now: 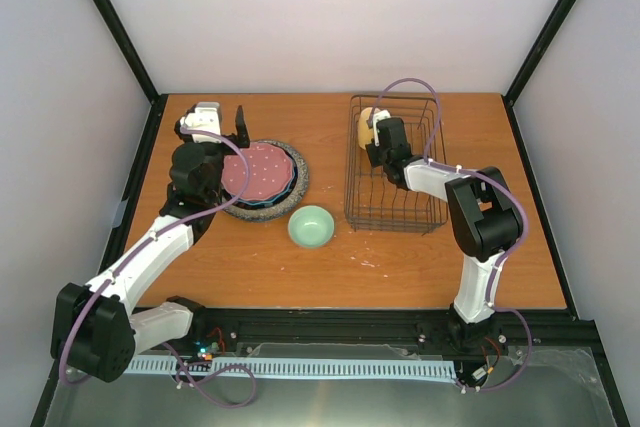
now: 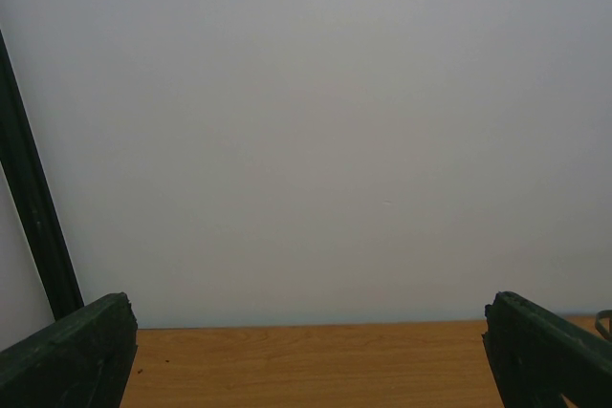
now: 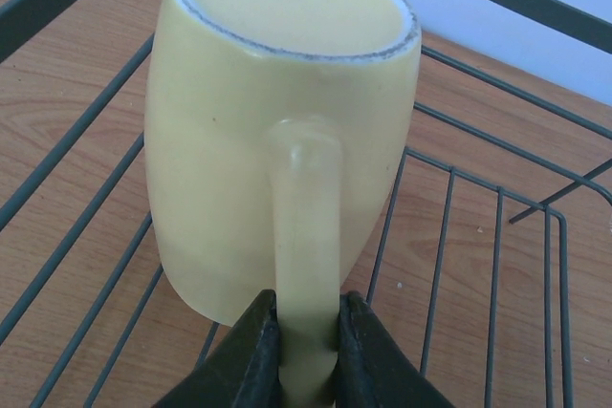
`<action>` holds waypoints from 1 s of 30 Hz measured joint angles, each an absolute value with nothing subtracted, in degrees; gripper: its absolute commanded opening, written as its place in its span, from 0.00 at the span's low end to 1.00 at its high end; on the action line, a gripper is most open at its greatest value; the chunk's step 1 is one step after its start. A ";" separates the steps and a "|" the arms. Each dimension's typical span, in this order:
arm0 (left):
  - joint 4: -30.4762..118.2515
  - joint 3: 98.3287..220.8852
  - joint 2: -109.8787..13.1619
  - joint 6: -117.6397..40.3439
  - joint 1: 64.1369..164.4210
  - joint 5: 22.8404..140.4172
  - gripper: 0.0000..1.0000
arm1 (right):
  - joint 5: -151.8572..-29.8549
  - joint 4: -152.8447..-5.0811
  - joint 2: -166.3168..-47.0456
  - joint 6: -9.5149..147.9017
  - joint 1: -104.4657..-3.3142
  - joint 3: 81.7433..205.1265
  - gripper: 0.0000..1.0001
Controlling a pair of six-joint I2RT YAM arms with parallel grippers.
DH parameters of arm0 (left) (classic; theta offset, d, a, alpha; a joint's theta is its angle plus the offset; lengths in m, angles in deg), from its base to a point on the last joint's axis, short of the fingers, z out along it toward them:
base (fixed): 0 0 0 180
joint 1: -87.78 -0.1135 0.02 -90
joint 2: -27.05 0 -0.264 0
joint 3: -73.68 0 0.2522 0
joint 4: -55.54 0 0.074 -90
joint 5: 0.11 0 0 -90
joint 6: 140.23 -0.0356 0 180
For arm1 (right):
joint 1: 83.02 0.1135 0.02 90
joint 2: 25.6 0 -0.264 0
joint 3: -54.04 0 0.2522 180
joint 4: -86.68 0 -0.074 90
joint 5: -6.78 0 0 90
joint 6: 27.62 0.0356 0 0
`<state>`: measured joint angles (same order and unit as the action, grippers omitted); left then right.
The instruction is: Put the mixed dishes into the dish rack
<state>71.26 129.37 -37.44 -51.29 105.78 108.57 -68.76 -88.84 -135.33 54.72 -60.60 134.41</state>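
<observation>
The yellow mug [image 1: 369,124] [image 3: 229,160] stands base-up in the far left corner of the dish rack [image 1: 395,209] [image 3: 445,236]. My right gripper [image 1: 379,139] [image 3: 308,351] reaches into the rack, both fingers pressed against the mug's handle. Left of the rack lies a stack of plates: the pink dotted plate [image 1: 262,169] on top, a teal rim [image 1: 291,183] under it, a grey speckled plate [image 1: 303,176] at the bottom. A mint-green bowl [image 1: 311,226] sits in front of the stack. My left gripper [image 1: 222,119] [image 2: 308,360] hangs wide open behind the stack, nothing between its fingers.
The wooden table [image 1: 503,300] is walled in by white panels with black corner posts [image 1: 120,27]. The left wrist view shows the table's far edge and the back wall. The rack's near half holds upright wire dividers [image 1: 400,215].
</observation>
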 measured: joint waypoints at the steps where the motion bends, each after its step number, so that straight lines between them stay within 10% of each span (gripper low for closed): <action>1: 71.26 129.37 -37.42 -51.29 105.78 108.57 1.00 | -68.69 -88.73 -135.31 54.74 -60.60 134.41 0.18; 20: 57.82 133.28 -34.56 -51.24 105.76 97.66 0.99 | -66.72 -84.68 -133.02 56.99 -60.60 134.06 0.41; 30: 24.55 151.16 -44.06 -58.52 105.76 72.15 0.66 | -64.89 -81.43 -112.51 60.31 -60.60 134.85 0.52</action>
